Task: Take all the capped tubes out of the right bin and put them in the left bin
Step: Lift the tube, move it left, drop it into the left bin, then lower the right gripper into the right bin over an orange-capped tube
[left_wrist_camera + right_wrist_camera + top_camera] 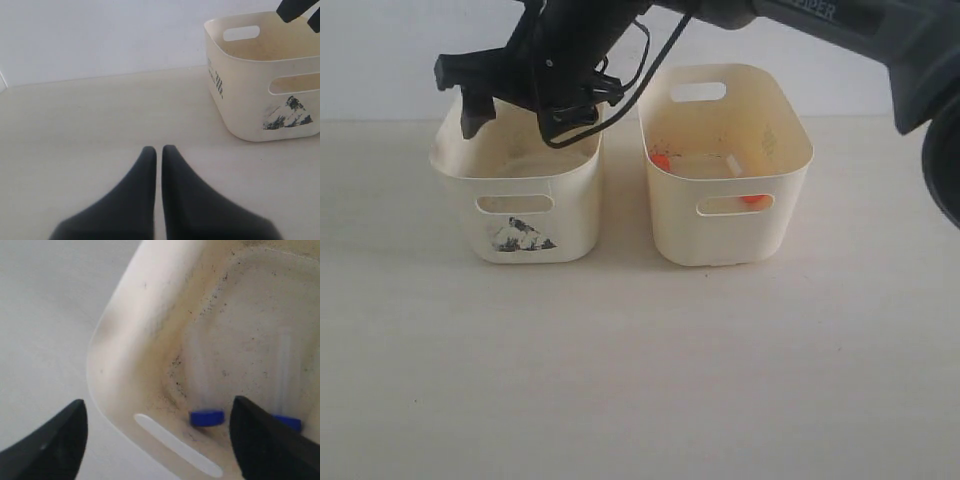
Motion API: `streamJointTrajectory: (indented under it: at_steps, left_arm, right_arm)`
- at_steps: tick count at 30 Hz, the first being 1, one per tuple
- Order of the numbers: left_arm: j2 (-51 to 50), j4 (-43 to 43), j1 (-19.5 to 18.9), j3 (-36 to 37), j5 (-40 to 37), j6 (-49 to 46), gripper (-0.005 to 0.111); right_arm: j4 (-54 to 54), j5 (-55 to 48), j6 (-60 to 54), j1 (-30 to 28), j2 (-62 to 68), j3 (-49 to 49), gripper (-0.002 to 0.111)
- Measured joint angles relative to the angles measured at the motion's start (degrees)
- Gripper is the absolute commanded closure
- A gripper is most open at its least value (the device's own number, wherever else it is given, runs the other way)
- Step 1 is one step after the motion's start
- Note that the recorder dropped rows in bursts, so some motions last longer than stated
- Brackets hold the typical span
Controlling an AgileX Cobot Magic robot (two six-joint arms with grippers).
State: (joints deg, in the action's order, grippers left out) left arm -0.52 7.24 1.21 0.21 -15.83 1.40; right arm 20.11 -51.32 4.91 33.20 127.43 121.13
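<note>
The right gripper (520,115) hung spread and empty over the left bin (460,190), so the orange-capped tubes (661,159) lying in the right bin (730,240) sat to its right, farther from the left gripper (159,165), pressed together above the bench (75,125).
</note>
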Motion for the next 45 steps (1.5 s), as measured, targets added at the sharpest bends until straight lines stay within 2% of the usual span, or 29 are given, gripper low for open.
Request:
streamJointTrajectory:
  at_steps: [1, 3, 7, 15, 20, 28, 34, 36, 38, 42, 43, 45]
  left_arm:
    - [0.00, 0.00, 0.00, 0.00, 0.00, 0.00, 0.102]
    - [0.00, 0.00, 0.00, 0.00, 0.00, 0.00, 0.102]
    - [0.00, 0.00, 0.00, 0.00, 0.00, 0.00, 0.102]
    - [0.00, 0.00, 0.00, 0.00, 0.00, 0.00, 0.102]
    - [0.00, 0.00, 0.00, 0.00, 0.00, 0.00, 0.102]
    - [0.00, 0.00, 0.00, 0.00, 0.00, 0.00, 0.102]
    - [0.00, 0.00, 0.00, 0.00, 0.00, 0.00, 0.102]
    - [0.00, 0.00, 0.00, 0.00, 0.00, 0.00, 0.102]
    - [0.00, 0.00, 0.00, 0.00, 0.00, 0.00, 0.102]
    - [0.00, 0.00, 0.00, 0.00, 0.00, 0.00, 0.102]
    - [0.00, 0.00, 0.00, 0.00, 0.00, 0.00, 0.102]
    - [0.00, 0.00, 0.00, 0.00, 0.00, 0.00, 0.102]
  right_arm:
    - [0.00, -0.52, 0.00, 0.00, 0.00, 0.00, 0.077]
    - [-0.22, -2.90, 0.00, -0.12, -0.11, 0.00, 0.107]
    - [-2.05, -9.11, -3.50, -2.91, -3.30, -0.11, 0.104]
    - [-13.91, -13.30, -0.06, -10.13, -9.17, 0.12, 0.104]
    - [-29.94, -18.17, 4.87, -10.50, -6.39, 0.12, 0.104]
    - [-37.67, -18.51, 9.25, -10.28, -0.21, 0.12, 0.104]
    - [-39.03, -18.61, 10.72, -10.28, 3.03, 0.02, 0.104]
    - [-39.21, -18.61, 10.72, -10.28, 3.46, 0.02, 0.099]
    - [-40.29, -18.61, 10.72, -10.28, 3.80, 0.02, 0.085]
    - [-42.12, -18.61, 11.02, -10.28, 4.48, 0.02, 0.043]
    - [-42.24, -18.61, 11.14, -10.28, 4.62, 0.02, 0.039]
    - [-42.24, -18.61, 11.14, -10.28, 4.90, 0.02, 0.041]
